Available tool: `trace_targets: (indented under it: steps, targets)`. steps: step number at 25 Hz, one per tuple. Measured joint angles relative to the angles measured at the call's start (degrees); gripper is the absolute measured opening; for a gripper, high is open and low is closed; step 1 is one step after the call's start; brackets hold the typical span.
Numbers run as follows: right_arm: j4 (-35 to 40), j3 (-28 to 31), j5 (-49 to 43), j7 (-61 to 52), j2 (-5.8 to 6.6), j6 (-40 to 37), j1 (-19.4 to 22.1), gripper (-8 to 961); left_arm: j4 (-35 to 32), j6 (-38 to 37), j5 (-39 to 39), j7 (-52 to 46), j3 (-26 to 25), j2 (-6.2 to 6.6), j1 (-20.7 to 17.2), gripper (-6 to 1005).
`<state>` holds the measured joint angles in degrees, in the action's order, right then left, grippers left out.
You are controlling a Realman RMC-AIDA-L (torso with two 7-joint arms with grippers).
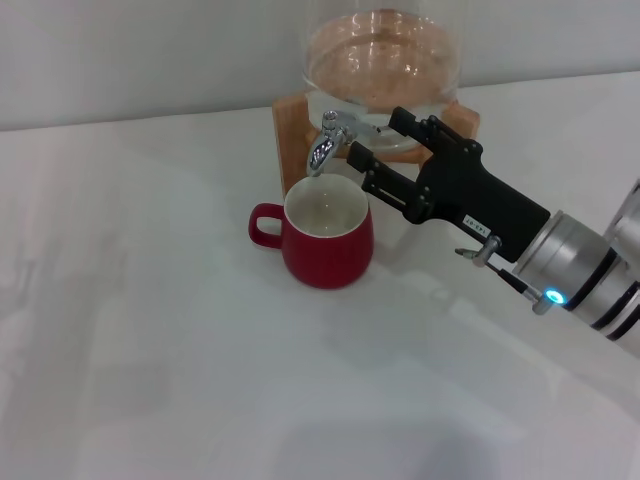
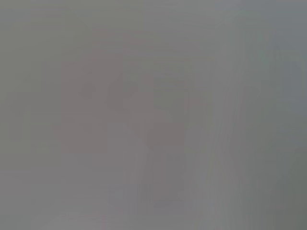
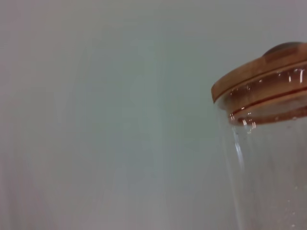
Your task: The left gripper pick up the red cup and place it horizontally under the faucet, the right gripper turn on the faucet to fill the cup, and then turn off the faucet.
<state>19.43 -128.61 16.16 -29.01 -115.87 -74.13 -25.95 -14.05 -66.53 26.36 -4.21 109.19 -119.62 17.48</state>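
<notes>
Right gripper at the faucet.
Its jaws stand open just beside the lever; the red cup sits upright below the spout.

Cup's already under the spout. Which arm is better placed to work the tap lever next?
Right. The right gripper sits just beside the faucet, jaws open toward its lever, with the red cup upright below the spout. The left gripper shows in no view.
</notes>
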Motion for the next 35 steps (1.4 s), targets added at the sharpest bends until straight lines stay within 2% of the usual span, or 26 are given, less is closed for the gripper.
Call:
trace_targets:
  steps: [35]
  targets:
    - [2.16,-2.42,0.06,-0.53,-0.06,2.43,-0.60,783,0.07,0.04,0.10,0.17,0.75,0.09,0.54,714]
